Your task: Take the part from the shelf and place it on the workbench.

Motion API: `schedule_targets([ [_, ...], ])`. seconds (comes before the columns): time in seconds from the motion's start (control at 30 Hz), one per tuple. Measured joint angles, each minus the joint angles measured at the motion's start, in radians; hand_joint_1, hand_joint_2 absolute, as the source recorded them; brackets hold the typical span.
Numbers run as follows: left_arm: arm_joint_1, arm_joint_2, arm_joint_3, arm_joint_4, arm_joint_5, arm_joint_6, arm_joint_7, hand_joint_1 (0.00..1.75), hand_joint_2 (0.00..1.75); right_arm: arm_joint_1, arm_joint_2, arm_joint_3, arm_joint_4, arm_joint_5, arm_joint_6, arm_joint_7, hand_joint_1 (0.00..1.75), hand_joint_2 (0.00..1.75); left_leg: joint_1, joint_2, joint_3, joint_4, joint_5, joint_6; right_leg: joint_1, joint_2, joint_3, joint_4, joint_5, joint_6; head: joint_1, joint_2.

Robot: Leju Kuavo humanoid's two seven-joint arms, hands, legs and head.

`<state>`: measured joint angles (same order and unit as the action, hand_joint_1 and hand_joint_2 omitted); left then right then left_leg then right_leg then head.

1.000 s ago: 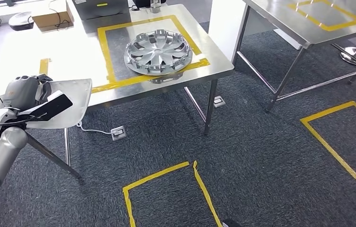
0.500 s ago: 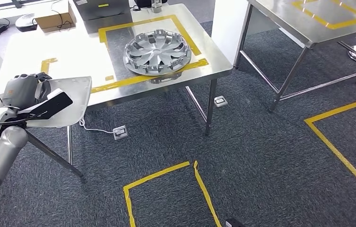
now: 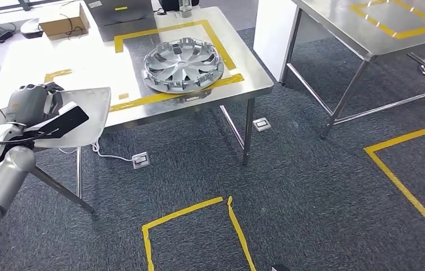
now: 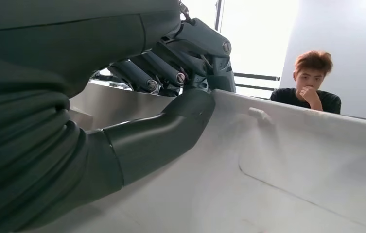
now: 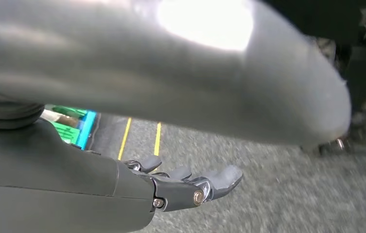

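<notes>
Part [image 3: 88,121]: pale panel, gripped at its edge by left hand [image 3: 32,104], thumb pressed on top. Desk [image 3: 86,62] has drifted left in head view; robot turning, placement pending. Right hand [image 5: 185,187] holds nothing, fingers loosely extended.

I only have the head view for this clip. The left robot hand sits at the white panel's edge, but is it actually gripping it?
Observer: Yes. The left wrist view shows the left robot hand gripping the white panel, thumb on one face, fingers over the rim.
Operator: And the right robot hand?
Observer: The right robot hand holds nothing, fingers apart, above grey carpet.
Operator: Anyone nearby?
Observer: A person in a dark shirt, beyond the panel.
</notes>
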<state>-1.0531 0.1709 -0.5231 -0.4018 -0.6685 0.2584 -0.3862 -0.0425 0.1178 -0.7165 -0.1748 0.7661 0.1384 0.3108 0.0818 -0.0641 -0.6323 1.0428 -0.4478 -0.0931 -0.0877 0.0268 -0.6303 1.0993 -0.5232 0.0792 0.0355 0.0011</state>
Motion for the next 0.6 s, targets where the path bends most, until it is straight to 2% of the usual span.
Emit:
schedule_targets([
  [0.03, 0.001, -0.002, 0.000, 0.000, 0.000, 0.000, -0.001, 1.75, 1.75, 0.003, 0.001, -0.001, 0.000, -0.001, 0.000, 0.002, 0.00, 0.00, 0.000, -0.002, -0.004, 0.011, -0.009, -0.009, 0.002, -0.003, -0.004, 0.016, -0.016, -0.022, 0.001, 0.000],
  [0.07, 0.002, -0.004, 0.000, 0.000, 0.001, -0.001, -0.001, 1.75, 1.75, 0.005, -0.001, -0.002, 0.000, -0.001, 0.000, 0.007, 0.00, 0.00, 0.001, -0.001, -0.003, 0.015, -0.016, -0.015, 0.003, -0.007, 0.001, 0.029, -0.018, -0.039, -0.001, 0.000],
  [0.13, 0.001, -0.008, 0.000, 0.000, 0.001, -0.001, -0.001, 1.75, 1.75, 0.006, -0.001, -0.002, -0.001, -0.002, 0.000, 0.025, 0.00, 0.00, 0.000, 0.020, -0.013, 0.047, -0.013, -0.017, 0.008, -0.008, 0.021, 0.033, -0.030, -0.058, -0.011, 0.000],
  [0.17, -0.003, -0.009, 0.000, 0.001, 0.001, -0.001, 0.000, 1.75, 1.75, 0.006, -0.001, -0.003, -0.001, -0.003, 0.000, 0.031, 0.00, 0.00, -0.005, 0.036, -0.037, 0.085, -0.012, -0.012, 0.012, -0.008, 0.036, 0.028, -0.037, -0.063, -0.016, 0.000],
  [0.23, -0.009, -0.013, 0.000, 0.002, 0.000, -0.001, -0.001, 1.75, 1.75, 0.008, -0.001, -0.003, -0.001, -0.003, 0.000, 0.036, 0.00, 0.00, -0.020, 0.061, -0.123, 0.202, -0.026, 0.006, 0.021, -0.012, 0.072, 0.010, -0.053, -0.071, -0.022, 0.000],
  [0.27, -0.009, -0.015, 0.000, 0.003, 0.000, -0.002, -0.002, 1.75, 1.75, 0.008, -0.001, -0.004, -0.001, -0.003, 0.000, 0.036, 0.00, 0.00, -0.030, 0.065, -0.170, 0.252, -0.043, 0.016, 0.026, -0.014, 0.093, -0.001, -0.062, -0.074, -0.022, 0.000],
  [0.3, -0.009, -0.016, 0.000, 0.005, 0.000, -0.003, -0.002, 1.75, 1.75, 0.008, -0.001, -0.004, -0.001, -0.003, 0.000, 0.036, 0.00, 0.00, -0.040, 0.065, -0.206, 0.279, -0.061, 0.027, 0.030, -0.014, 0.116, -0.012, -0.072, -0.077, -0.023, 0.000],
  [0.33, -0.008, -0.017, 0.000, 0.006, 0.000, -0.004, -0.002, 1.75, 1.75, 0.009, 0.000, -0.004, -0.001, -0.003, 0.000, 0.036, 0.00, 0.00, -0.051, 0.065, -0.227, 0.274, -0.070, 0.039, 0.034, -0.014, 0.141, -0.024, -0.083, -0.079, -0.023, 0.000],
  [0.37, -0.008, -0.017, 0.000, 0.007, 0.000, -0.005, -0.002, 1.75, 1.75, 0.009, 0.001, -0.004, -0.001, -0.004, 0.000, 0.036, 0.00, 0.00, -0.064, 0.065, -0.232, 0.238, -0.063, 0.053, 0.036, -0.013, 0.168, -0.038, -0.094, -0.081, -0.022, 0.000],
  [0.4, -0.008, -0.017, 0.000, 0.008, 0.000, -0.005, -0.002, 1.75, 1.75, 0.010, 0.002, -0.005, -0.001, -0.004, 0.000, 0.036, 0.00, 0.00, -0.078, 0.064, -0.227, 0.178, -0.028, 0.069, 0.038, -0.012, 0.196, -0.053, -0.105, -0.081, -0.023, 0.000],
  [0.47, -0.010, -0.017, 0.000, 0.013, 0.000, -0.007, -0.003, 1.75, 1.75, 0.011, 0.010, -0.005, 0.001, -0.006, 0.000, 0.035, 0.00, 0.00, -0.108, 0.060, -0.201, 0.024, 0.126, 0.102, 0.042, -0.008, 0.246, -0.084, -0.130, -0.078, -0.028, 0.000],
  [0.5, -0.011, -0.016, 0.000, 0.015, 0.000, -0.009, -0.003, 1.75, 1.75, 0.011, 0.013, -0.005, 0.002, -0.007, 0.000, 0.035, 0.00, 0.00, -0.117, 0.055, -0.188, -0.027, 0.191, 0.112, 0.045, -0.006, 0.269, -0.104, -0.142, -0.075, -0.031, 0.000],
  [0.53, -0.011, -0.016, 0.000, 0.017, 0.000, -0.010, -0.003, 1.75, 1.75, 0.011, 0.015, -0.006, 0.003, -0.008, 0.000, 0.038, 0.00, 0.00, -0.121, 0.051, -0.177, -0.058, 0.225, 0.118, 0.050, -0.004, 0.292, -0.117, -0.147, -0.071, -0.033, 0.000],
  [0.6, -0.015, -0.017, 0.000, 0.016, -0.001, -0.010, -0.003, 1.75, 1.75, 0.007, 0.014, -0.006, 0.003, -0.009, -0.001, 0.054, 0.00, 0.00, -0.117, 0.044, -0.149, -0.059, 0.196, 0.120, 0.056, -0.005, 0.316, -0.107, -0.125, -0.064, -0.032, 0.000],
])
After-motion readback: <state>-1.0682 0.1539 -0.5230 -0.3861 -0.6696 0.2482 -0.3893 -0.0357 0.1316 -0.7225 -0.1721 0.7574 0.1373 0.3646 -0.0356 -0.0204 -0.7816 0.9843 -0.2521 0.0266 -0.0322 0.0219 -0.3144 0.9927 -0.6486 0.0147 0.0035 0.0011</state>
